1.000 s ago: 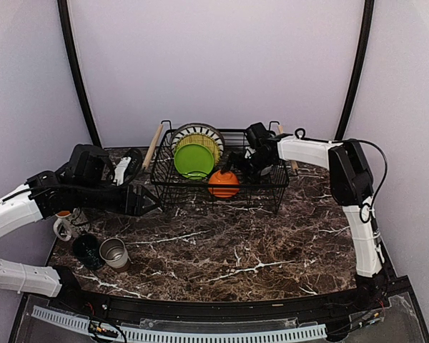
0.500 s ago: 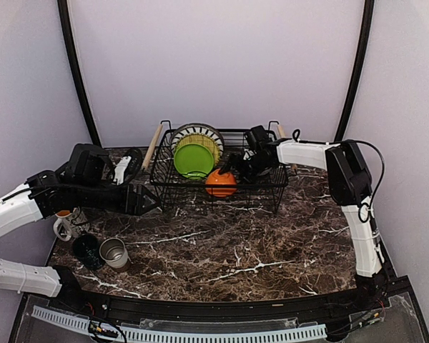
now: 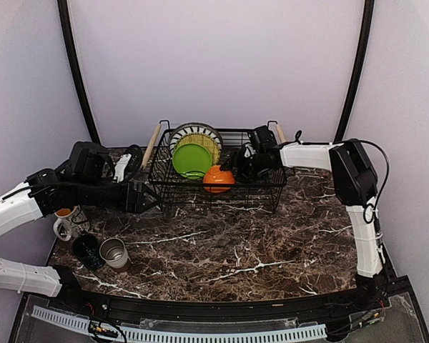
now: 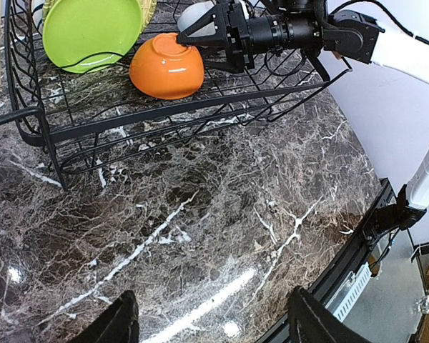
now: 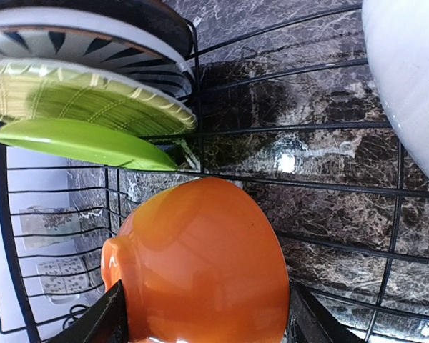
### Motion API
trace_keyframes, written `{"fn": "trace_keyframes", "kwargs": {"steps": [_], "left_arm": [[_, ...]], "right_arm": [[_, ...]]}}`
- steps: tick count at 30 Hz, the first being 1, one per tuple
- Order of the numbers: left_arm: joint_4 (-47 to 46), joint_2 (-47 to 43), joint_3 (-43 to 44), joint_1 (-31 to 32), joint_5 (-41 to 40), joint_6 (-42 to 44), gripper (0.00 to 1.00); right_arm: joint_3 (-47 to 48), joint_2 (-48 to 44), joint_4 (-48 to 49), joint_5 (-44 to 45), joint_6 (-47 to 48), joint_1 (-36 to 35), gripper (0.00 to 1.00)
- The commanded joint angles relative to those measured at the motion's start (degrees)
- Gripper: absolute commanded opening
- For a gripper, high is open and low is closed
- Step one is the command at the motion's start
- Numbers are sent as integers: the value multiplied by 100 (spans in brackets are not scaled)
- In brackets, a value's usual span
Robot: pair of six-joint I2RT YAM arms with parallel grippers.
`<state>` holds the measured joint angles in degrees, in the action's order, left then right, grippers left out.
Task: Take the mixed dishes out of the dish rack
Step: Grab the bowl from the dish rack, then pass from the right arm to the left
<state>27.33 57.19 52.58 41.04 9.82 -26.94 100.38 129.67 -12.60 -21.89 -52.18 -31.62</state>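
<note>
The black wire dish rack (image 3: 272,187) stands at the back of the table. Inside it the lime-green plate (image 3: 192,159) leans upright in front of the yellow plate (image 3: 207,140) and the grey plate (image 3: 194,128). My right gripper (image 3: 233,166) reaches in from the right and is shut on the orange bowl (image 3: 219,179), which fills the space between its fingers (image 5: 113,320) in the right wrist view. A white bowl (image 5: 409,78) lies just behind. My left gripper (image 3: 139,195) hovers open beside the rack's front left corner, with only marble between its fingers (image 4: 121,323).
At the left table edge sit a pale patterned mug (image 3: 64,224), a dark green mug (image 3: 88,250) and a steel cup (image 3: 115,253). The rack's wooden handles (image 3: 153,145) flank its short sides. Brown marble (image 3: 250,243) spreads in front of the rack.
My right gripper has moved left and slightly up with the orange bowl, toward the lime-green plate. My left gripper has stayed in place.
</note>
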Motion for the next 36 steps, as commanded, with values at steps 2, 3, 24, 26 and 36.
{"fn": "trace_keyframes", "kwargs": {"steps": [2,3,24,26,36], "left_arm": [[9,36,187,10,-58,92,71],[13,44,194,16,-64,92,71],[22,-145,295,10,-767,-187,74],[-228,-58,266,6,-456,-287,75],[-2797,661,355,-204,1435,-1145,77]], "right_arm": [[-232,-428,245,143,615,-77,63],[-256,-489,290,149,727,-74,63],[-437,-2224,281,1030,4281,-238,58],[-542,-2425,311,1013,4272,-245,58],[-1268,-2944,1665,-1422,1804,-287,58]]}}
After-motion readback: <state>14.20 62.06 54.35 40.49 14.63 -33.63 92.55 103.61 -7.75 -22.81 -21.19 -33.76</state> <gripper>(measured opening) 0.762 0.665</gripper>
